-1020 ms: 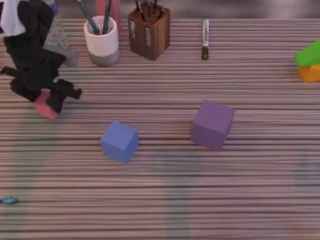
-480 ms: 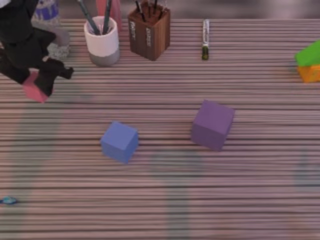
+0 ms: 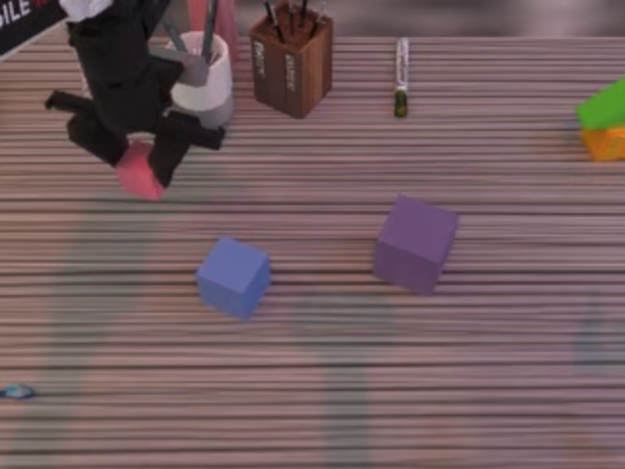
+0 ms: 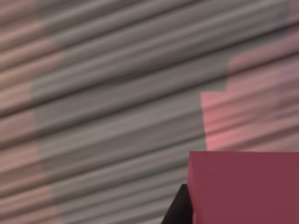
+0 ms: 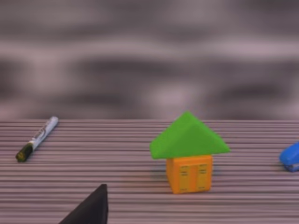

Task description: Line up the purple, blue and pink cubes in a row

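My left gripper (image 3: 140, 164) hangs above the back left of the table, shut on the small pink cube (image 3: 138, 177); in the left wrist view the pink cube (image 4: 243, 186) fills a corner beside one dark fingertip (image 4: 180, 211). The blue cube (image 3: 233, 277) rests on the table left of centre. Right of centre and apart from it sits the larger purple cube (image 3: 416, 242). My right gripper (image 5: 91, 210) shows only as a dark wedge at the edge of the right wrist view; that arm is outside the top view.
A white cup of pencils (image 3: 202, 90) stands just behind the left gripper, with a brown pen holder (image 3: 291, 63) and a marker (image 3: 400, 78) along the back. A green block (image 3: 604, 104) sits on an orange block (image 3: 605, 143) at the far right.
The left gripper has carried the pink cube from the table's left edge up and then to the right, closer to the white cup. The blue and purple cubes have not moved.
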